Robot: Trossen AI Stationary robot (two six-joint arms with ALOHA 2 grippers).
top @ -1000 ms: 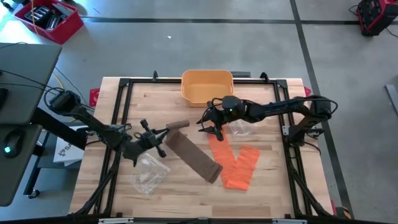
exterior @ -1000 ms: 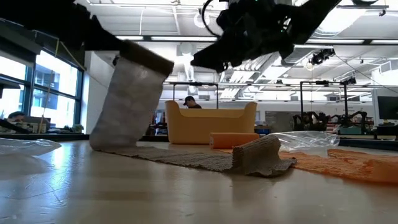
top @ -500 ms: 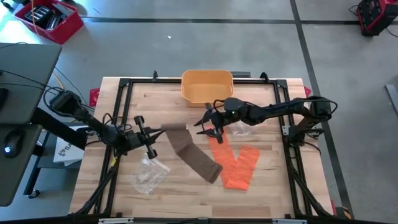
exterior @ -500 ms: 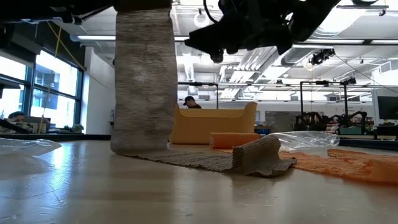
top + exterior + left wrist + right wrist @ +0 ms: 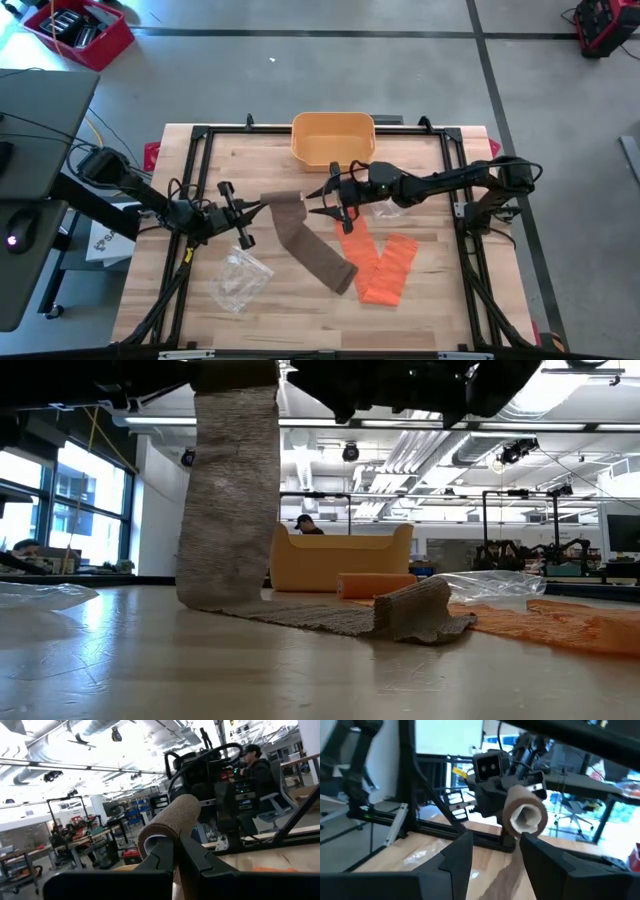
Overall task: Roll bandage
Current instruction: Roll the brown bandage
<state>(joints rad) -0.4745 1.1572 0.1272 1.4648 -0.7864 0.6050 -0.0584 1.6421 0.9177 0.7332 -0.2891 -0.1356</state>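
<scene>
A brown bandage [image 5: 315,245] lies slantwise on the wooden table, and its rolled end [image 5: 285,201] is held up in the air. My left gripper [image 5: 258,205] reaches in from the table's left and is shut on that roll. From the roll the strip [image 5: 232,490] hangs down to the table, and its crumpled far end [image 5: 422,610] rests there. My right gripper [image 5: 318,196] stands open just right of the roll, pointing at its white-cored end face [image 5: 525,816] without touching it. My left gripper pinches the roll's near end [image 5: 159,837] between its two fingers. The fingers come in about level from the table's left and lie along the roll. The roll is lifted clear, and the unrolled strip hangs below it with its lower part on the table.
An orange bandage [image 5: 382,265] lies folded right of the brown one. A yellow bin [image 5: 333,138] stands at the far edge. One clear plastic bag [image 5: 238,281] lies near the front left, another [image 5: 388,208] under my right arm. A black frame [image 5: 190,190] borders the table.
My left gripper has swung up and turned at the wrist, and now points level toward the table's right. The hanging strip has gone from slanted to upright. My right gripper has risen and moved toward the table's left, closer to the roll.
</scene>
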